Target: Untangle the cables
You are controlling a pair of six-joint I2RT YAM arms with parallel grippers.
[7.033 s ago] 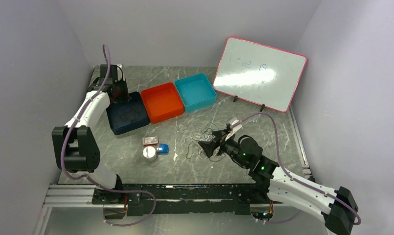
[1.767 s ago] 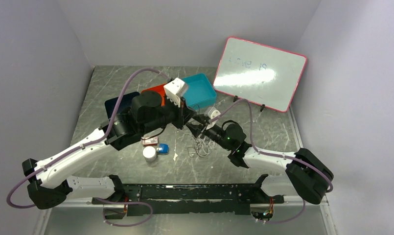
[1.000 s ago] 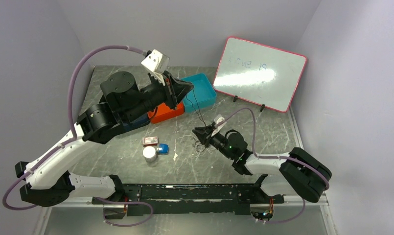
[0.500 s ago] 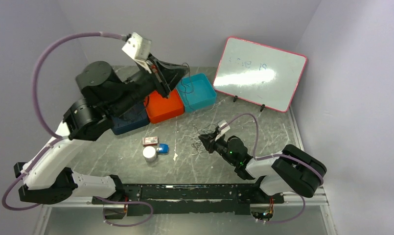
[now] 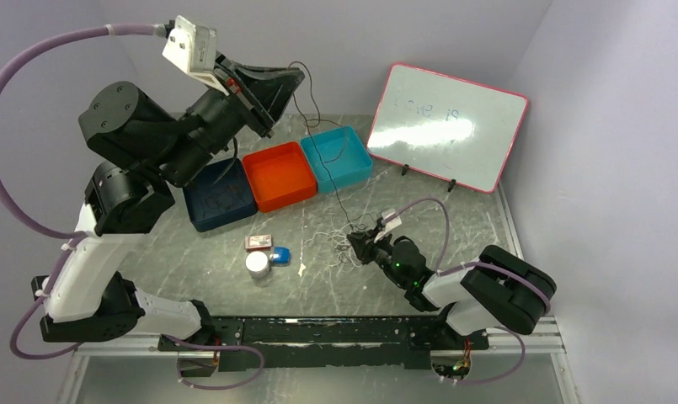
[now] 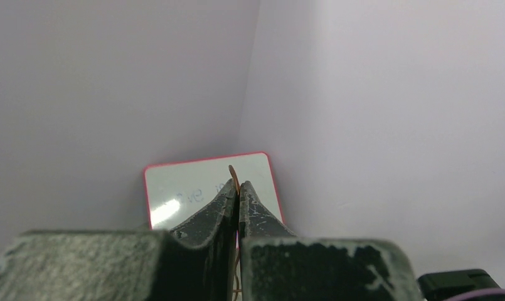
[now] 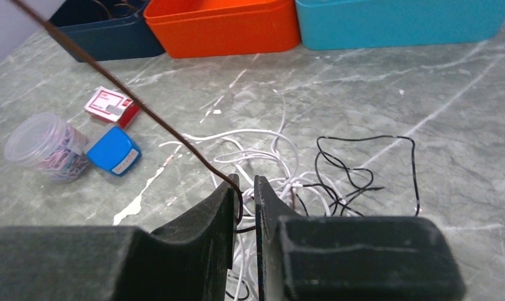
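Bright, even light; blurred foreground fingers (image 7: 218,207)

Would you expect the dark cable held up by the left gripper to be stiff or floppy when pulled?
Probably floppy: the dark cable hangs in loose curves below the left gripper, straightening only towards the right gripper. Likely very light, being so thin. It may drag the white cables along, since they lie looped together.
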